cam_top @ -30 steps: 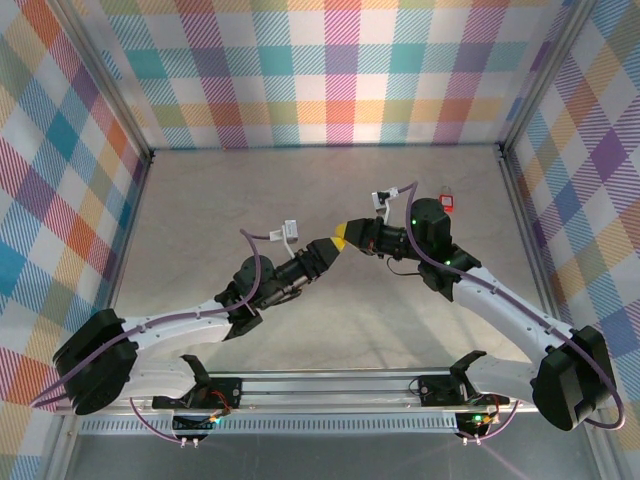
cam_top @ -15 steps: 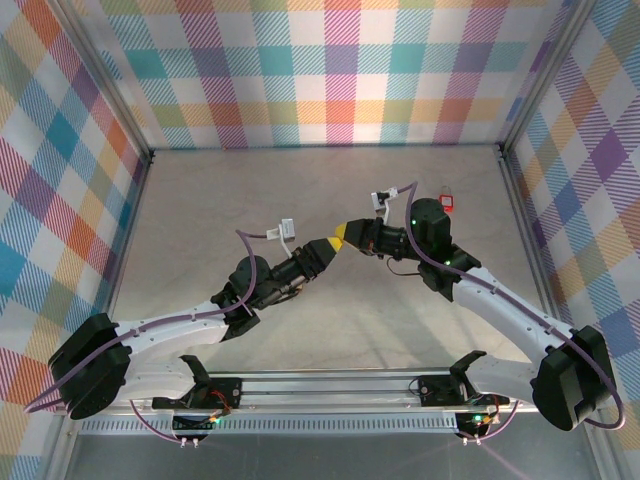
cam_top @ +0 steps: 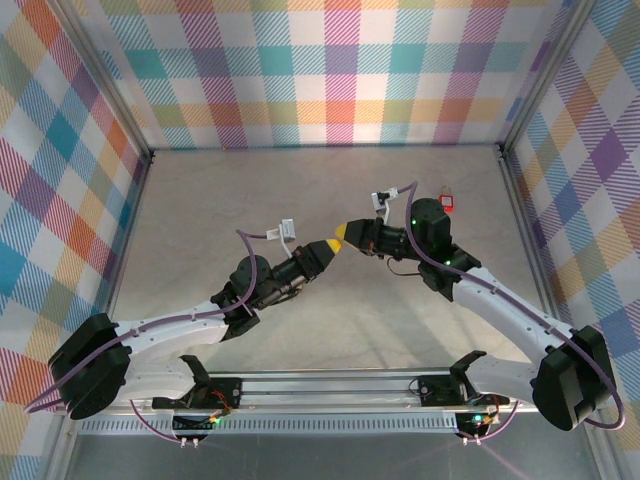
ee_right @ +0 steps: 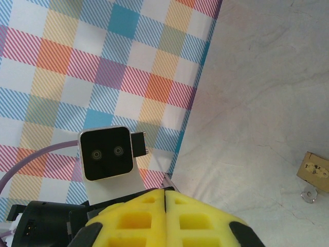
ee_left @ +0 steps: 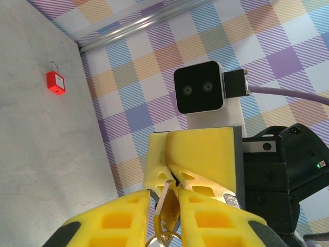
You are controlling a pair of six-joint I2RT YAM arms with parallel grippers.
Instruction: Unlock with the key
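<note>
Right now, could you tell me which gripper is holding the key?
The right gripper: the key sits between its yellow fingers in the left wrist view, whereas the left gripper is still closing around it.

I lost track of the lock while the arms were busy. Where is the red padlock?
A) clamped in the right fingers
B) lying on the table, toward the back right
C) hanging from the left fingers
B: the red padlock lies on the table behind the right arm, apart from the left gripper and right gripper, which meet mid-table at the key.
</note>
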